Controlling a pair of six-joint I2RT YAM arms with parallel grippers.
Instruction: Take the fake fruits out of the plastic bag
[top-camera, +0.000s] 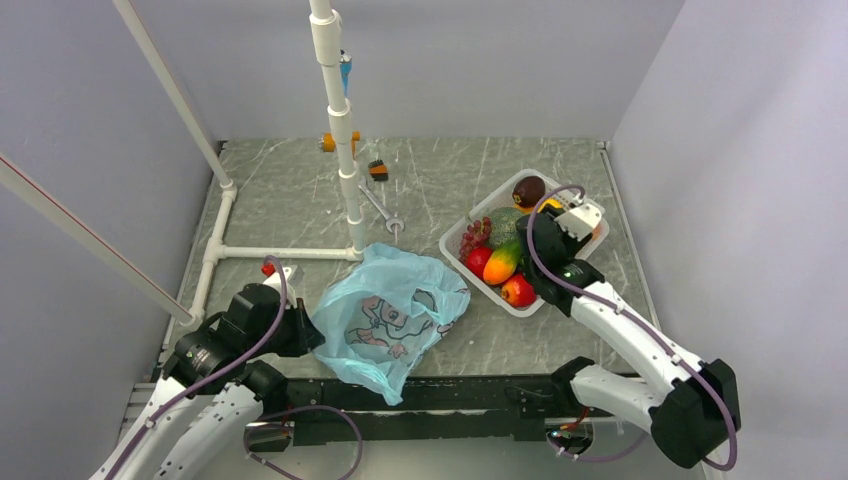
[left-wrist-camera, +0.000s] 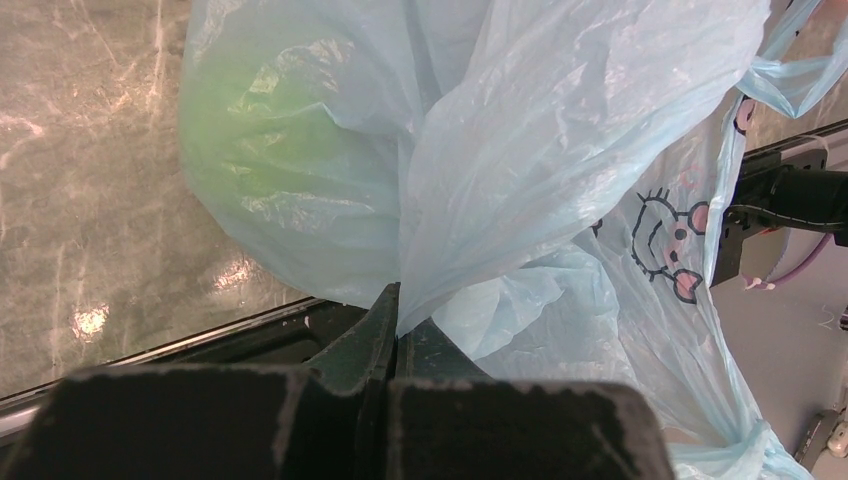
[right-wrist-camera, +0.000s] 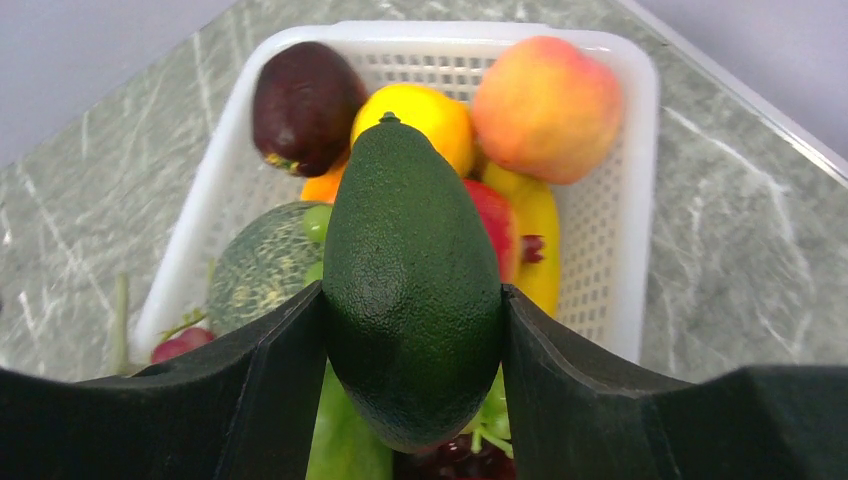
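Currently, in the top view, the plastic bag (top-camera: 390, 315) is lying at centre frame, the left gripper (top-camera: 300, 335) meeting its left edge. The right gripper (top-camera: 548, 240) is hovering over the white basket (top-camera: 455, 228) right of centre.

In the left wrist view, the left jaws are pinching a fold of the bag at lower centre. A green fruit (left-wrist-camera: 255, 140) is showing through the film at upper left.

In the right wrist view, the right jaws are clasping the dark green avocado (right-wrist-camera: 412, 300) at centre frame, above the basket's contents.

Judgement: the avocado's drop-off is in hand. The next move is calling for release over the basket, then a return for the green fruit.
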